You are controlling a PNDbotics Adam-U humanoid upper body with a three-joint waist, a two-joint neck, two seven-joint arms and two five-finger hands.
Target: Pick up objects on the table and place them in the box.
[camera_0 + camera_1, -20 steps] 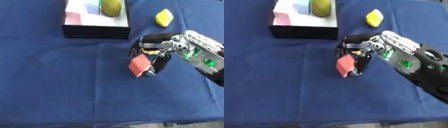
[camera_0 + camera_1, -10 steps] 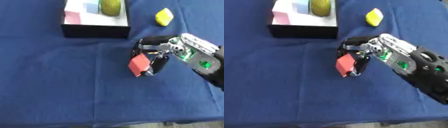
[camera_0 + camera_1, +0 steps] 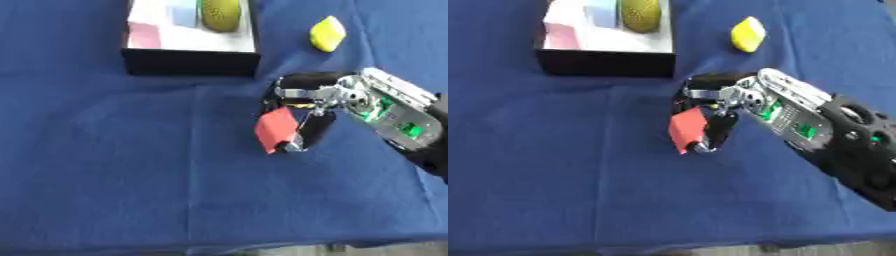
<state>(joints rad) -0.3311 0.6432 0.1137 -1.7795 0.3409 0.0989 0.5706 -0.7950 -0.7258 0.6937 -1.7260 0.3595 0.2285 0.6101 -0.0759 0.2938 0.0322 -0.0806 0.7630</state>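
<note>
While the red block [image 3: 276, 128] sits pinched in the curled fingers of the right hand [image 3: 308, 102] over the blue tablecloth [image 3: 122, 165], possibly just off it, the box [image 3: 191, 62] with a green fruit [image 3: 220, 12] stands beyond, a yellow piece [image 3: 326, 34] beside it.

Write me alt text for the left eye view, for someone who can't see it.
The robot's right hand reaches in from the right over a blue tablecloth, fingers curled round a red block. Behind it to the left sits a black box with a white inside holding a green round object, a pink piece and a pale blue piece. A yellow object lies on the cloth right of the box.
</note>
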